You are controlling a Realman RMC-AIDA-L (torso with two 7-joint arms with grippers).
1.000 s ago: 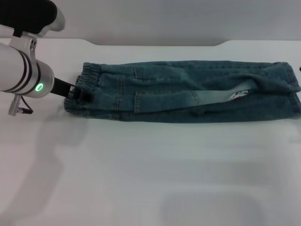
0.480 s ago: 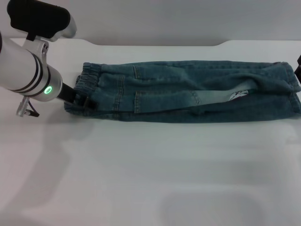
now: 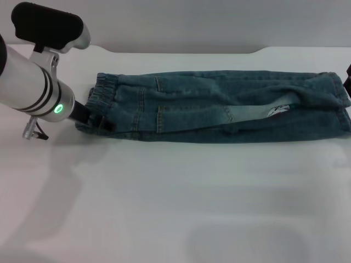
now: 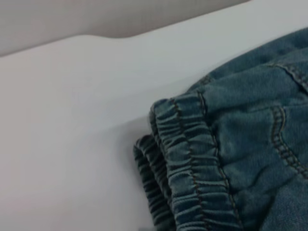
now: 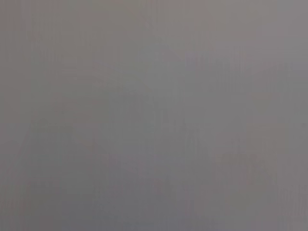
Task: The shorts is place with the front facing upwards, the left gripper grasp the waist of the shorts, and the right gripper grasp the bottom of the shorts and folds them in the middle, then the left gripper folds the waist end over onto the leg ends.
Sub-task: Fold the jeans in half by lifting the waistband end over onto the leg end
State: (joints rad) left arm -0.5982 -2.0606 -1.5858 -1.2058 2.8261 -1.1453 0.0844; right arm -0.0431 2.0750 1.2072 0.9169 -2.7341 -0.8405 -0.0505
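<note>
The blue denim shorts lie folded lengthwise in a long strip across the far half of the white table. The gathered elastic waist points left and the leg ends lie at the right edge of the head view. My left gripper, on the green-lit arm, sits at the waist's near corner, touching the denim. The left wrist view shows the ruffled waistband close up, in two stacked layers. A dark sliver of my right gripper shows beside the leg ends.
The table's far edge runs just behind the shorts, with a grey wall beyond. The right wrist view holds only plain grey.
My left arm has moved down and turned, and its gripper has slid along the waistband toward the near corner. The shorts have stayed in place.
</note>
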